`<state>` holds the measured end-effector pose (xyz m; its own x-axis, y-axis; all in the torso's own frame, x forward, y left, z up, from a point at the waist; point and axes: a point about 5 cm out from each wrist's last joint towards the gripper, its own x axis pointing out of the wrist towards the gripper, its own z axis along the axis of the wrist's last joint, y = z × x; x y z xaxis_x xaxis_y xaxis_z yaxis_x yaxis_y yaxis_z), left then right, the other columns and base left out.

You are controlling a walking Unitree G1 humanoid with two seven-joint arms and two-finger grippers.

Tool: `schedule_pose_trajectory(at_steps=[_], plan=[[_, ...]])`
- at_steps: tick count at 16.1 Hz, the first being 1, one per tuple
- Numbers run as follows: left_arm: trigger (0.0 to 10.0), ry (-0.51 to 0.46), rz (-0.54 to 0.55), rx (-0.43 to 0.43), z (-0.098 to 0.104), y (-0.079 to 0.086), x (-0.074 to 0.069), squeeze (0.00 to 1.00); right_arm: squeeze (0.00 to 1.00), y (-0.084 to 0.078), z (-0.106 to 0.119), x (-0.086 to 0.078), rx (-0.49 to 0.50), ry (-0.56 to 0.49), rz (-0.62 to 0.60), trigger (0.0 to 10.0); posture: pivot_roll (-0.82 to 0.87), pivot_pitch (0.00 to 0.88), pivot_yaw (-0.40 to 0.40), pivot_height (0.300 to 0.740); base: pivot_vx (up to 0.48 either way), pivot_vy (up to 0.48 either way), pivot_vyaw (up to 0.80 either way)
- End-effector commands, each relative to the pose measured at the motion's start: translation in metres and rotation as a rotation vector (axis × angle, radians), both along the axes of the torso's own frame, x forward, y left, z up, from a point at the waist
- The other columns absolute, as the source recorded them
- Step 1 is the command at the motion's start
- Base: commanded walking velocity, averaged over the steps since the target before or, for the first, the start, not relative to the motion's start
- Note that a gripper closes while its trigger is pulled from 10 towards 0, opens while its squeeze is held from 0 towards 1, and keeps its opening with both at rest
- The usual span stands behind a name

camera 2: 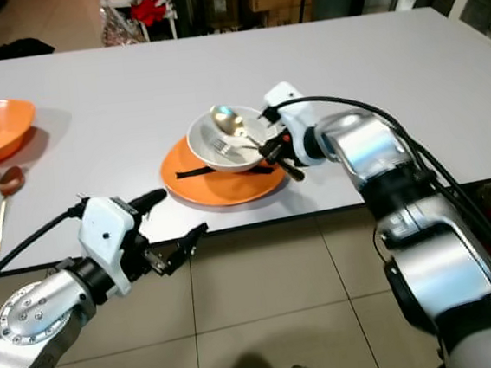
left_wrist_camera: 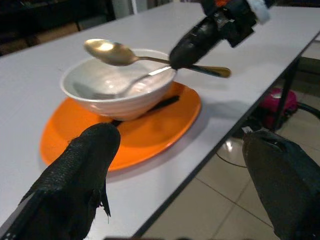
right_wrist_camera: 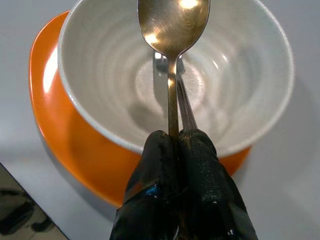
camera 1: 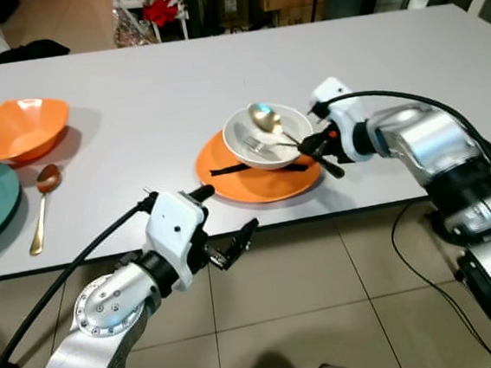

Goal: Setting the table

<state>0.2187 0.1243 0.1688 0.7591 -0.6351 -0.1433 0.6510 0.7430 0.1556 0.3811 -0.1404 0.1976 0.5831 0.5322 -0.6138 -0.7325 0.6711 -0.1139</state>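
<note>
Right wrist view is showing the right gripper (right_wrist_camera: pixel 176 145) clamping a gold spoon (right_wrist_camera: pixel 173 30) by its handle, its head hanging over the white bowl (right_wrist_camera: pixel 100 107) where a fork (camera 1: pixel 264 147) is lying. That bowl is sitting on an orange plate (camera 1: pixel 254 185) close to the table's near edge (camera 1: pixel 104 250). Off that edge, the left gripper (camera 1: pixel 228 224) is hovering over floor, fingers apart, holding nothing. Bare tabletop is stretching behind the bowl.

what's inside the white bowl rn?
A silver fork lies inside the white bowl. The gold spoon is held above it by the right gripper, not resting inside. That gripper covers the fork's handle end.
</note>
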Motion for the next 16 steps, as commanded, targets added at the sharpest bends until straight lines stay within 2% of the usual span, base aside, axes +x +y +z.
schedule_pose_trajectory(at_steps=[1, 7, 16], plan=[[10.0, 0.002, -0.023, 0.011, 0.003, -0.001, -0.002, 0.00, 0.00, 0.004, 0.008, 0.004, -0.004, -0.011, 0.036, 10.0, -0.04, 0.095, 0.022, 0.740, 0.000, 0.000, 0.00], [10.0, 0.018, -0.048, 0.019, 0.001, -0.004, -0.007, 0.00, 0.00, 0.015, 0.025, 0.013, -0.037, 0.010, 0.098, 10.0, -0.05, 0.100, 0.005, 0.740, 0.000, 0.000, 0.00], [10.0, 0.040, -0.073, 0.016, 0.000, -0.007, -0.012, 0.00, 0.00, 0.010, 0.023, 0.015, -0.084, 0.084, 0.130, 10.0, -0.05, 0.104, -0.007, 0.740, 0.000, 0.000, 0.00]])
